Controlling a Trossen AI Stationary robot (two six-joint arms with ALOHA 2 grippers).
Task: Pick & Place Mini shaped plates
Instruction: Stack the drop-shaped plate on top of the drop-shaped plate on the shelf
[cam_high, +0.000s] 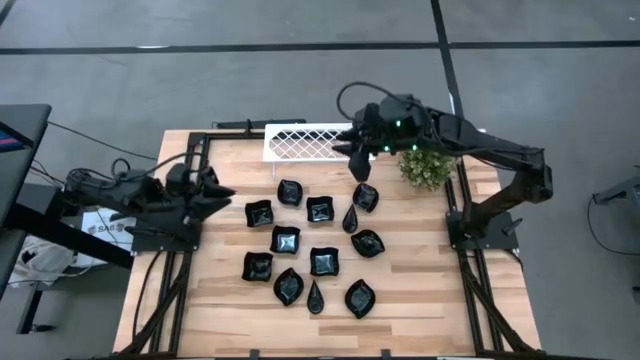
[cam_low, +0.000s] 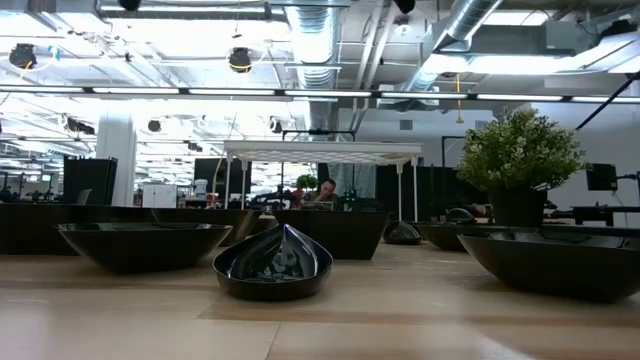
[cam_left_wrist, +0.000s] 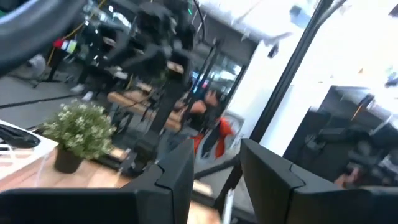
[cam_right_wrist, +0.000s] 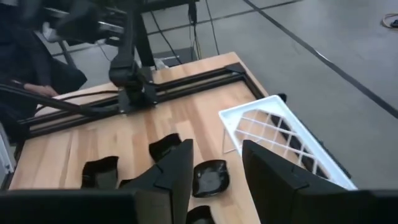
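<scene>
Plates: we count about a dozen mini shaped plates (cam_high: 323, 262), glossy black, spread over the middle of the wooden table (cam_high: 230, 315), none touching the next.
Right gripper: we see the right gripper (cam_high: 362, 166) hanging over the table's far side, near the far-right plate (cam_high: 366, 197); its jaws stand apart with nothing between them.
Left gripper: the left gripper (cam_high: 222, 194) waits at the table's left edge, jaws parted and empty.
Neighbours: a white lattice tray (cam_high: 300, 142) lies at the far edge, partly under the right arm; a small potted plant (cam_high: 425, 167) stands just right of that gripper.
Writing: we can read none.
Room: bare wood runs along the near edge and the left side.
</scene>
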